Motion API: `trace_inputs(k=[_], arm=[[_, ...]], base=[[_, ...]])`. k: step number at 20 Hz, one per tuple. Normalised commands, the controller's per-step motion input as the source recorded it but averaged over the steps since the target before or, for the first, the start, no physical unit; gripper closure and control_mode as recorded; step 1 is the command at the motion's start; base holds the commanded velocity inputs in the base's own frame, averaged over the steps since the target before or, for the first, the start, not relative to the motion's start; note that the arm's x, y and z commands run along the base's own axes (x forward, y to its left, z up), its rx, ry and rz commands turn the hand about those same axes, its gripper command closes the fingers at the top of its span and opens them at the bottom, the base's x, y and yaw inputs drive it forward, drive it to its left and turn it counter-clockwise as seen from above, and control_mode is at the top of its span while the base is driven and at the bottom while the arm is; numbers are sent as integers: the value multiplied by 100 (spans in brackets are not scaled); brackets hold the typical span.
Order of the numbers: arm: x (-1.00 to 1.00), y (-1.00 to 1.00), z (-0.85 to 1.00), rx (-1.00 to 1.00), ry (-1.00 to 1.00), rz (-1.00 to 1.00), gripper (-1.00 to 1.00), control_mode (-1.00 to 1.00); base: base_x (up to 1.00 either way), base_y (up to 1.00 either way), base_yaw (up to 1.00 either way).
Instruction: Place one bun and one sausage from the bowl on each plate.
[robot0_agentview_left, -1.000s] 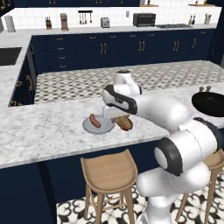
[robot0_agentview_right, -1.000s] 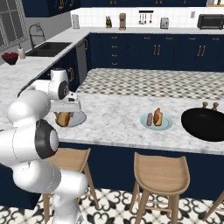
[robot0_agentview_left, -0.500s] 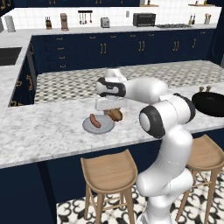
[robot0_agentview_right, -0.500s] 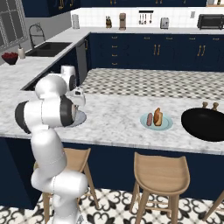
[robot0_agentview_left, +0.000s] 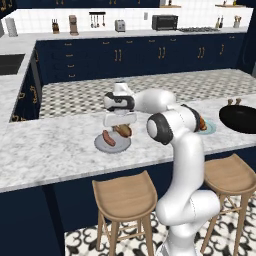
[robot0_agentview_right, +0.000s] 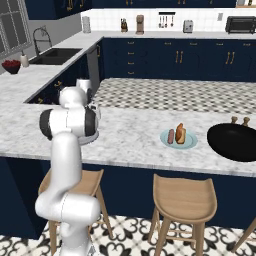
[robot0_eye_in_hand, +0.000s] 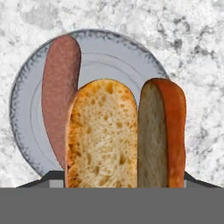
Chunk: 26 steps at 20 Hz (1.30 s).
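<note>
- Left base view: the hand (robot0_agentview_left: 120, 120) hangs over the grey plate (robot0_agentview_left: 101, 145) on the table (robot0_agentview_left: 50, 150). A bun (robot0_agentview_left: 123, 131) sits just under the hand, above the plate's right part. A sausage (robot0_agentview_left: 108, 138) lies on the plate's left part, its long axis running from far left to near right. The teal plate (robot0_agentview_left: 209, 129) shows past the arm, well apart to the right. The black bowl (robot0_agentview_left: 240, 118) lies beyond it at the table's right end.
- Right base view: the teal plate (robot0_agentview_right: 178, 140) carries a sausage (robot0_agentview_right: 171, 136) and a bun (robot0_agentview_right: 181, 134) side by side. The bowl (robot0_agentview_right: 232, 141) is just to its right. The arm hides the hand and most of the grey plate here.
- Hand view: the bun (robot0_eye_in_hand: 127, 135), split open, stands between the fingertips and rises from the bottom edge. Its long axis runs parallel to the sausage (robot0_eye_in_hand: 60, 92) on the grey plate (robot0_eye_in_hand: 131, 61). The bun overlaps the sausage's lower right side; whether they touch cannot be told.
- State of the hand: the fingertips show on either side of the bun. It appears closed on the bun, judged from the bun's place against it.
- Judgement: the bun is already over this plate, so the release turns on lowering it straight down, beside the sausage.
</note>
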Motion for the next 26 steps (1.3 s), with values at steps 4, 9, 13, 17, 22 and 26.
trace_inputs(k=[4, 9, 13, 17, 22, 26], arm=[[0, 24, -56, 0, 7, 0, 100, -100], [3, 2, -19, 0, 1, 0, -100, -100], [12, 0, -8, 0, 0, 0, -100, -100], [6, 0, -1, 0, 0, 0, -100, -100], [0, 0, 0, 0, 0, 0, -100, -100], [-16, -11, 4, 0, -1, 0, -100, -100]], base=[[0, 0, 0], [0, 0, 0], [0, 0, 0], [0, 0, 0], [0, 0, 0], [0, 0, 0]])
